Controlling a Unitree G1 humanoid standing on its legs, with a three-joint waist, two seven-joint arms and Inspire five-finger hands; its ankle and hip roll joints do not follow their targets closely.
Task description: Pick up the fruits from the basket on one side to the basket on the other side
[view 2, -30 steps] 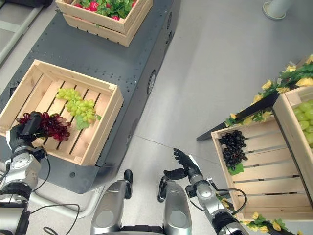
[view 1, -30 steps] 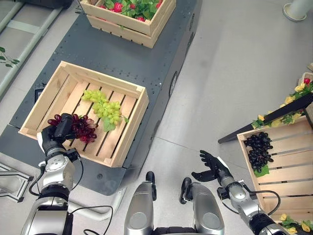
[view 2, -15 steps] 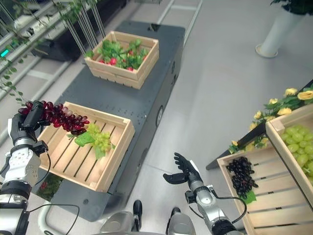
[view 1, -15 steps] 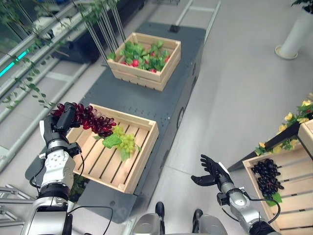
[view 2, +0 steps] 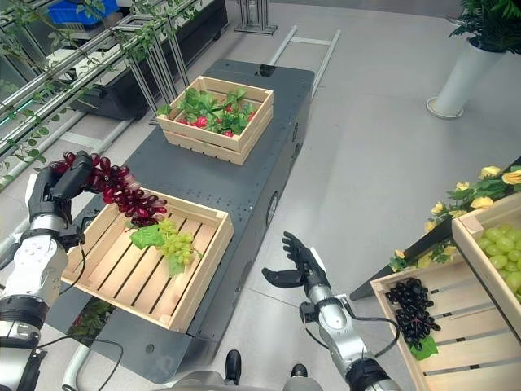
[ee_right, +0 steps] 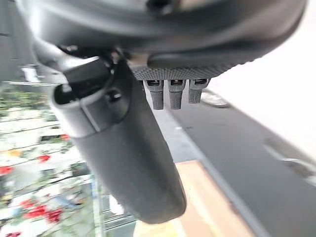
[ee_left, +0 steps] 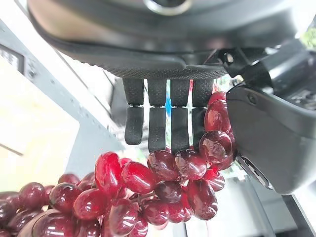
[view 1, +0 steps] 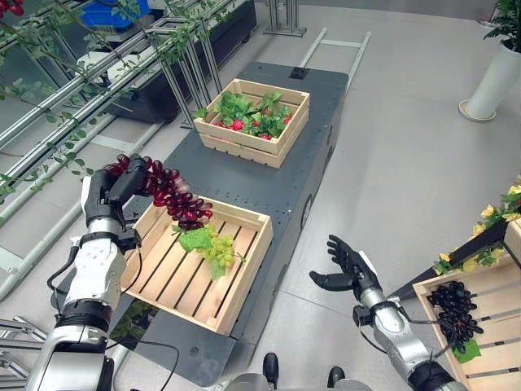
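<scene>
My left hand is raised above the near wooden crate on the left and is shut on a bunch of red grapes, which trails down to the right over the crate. Up close the red grapes sit between my curled fingers and thumb. A green grape bunch with a leaf lies inside that crate. My right hand hovers open over the floor, low in the middle. A crate at the right holds black grapes.
The near crate stands on a dark grey platform. Further back on it is a second crate with leaves and red fruit. Metal rails with vines run along the left. Green grapes and yellow flowers show at the right.
My left hand has lifted the red grapes out of the near crate and up above it. The camera has tilted up, showing more of the room. My right hand stays open.
</scene>
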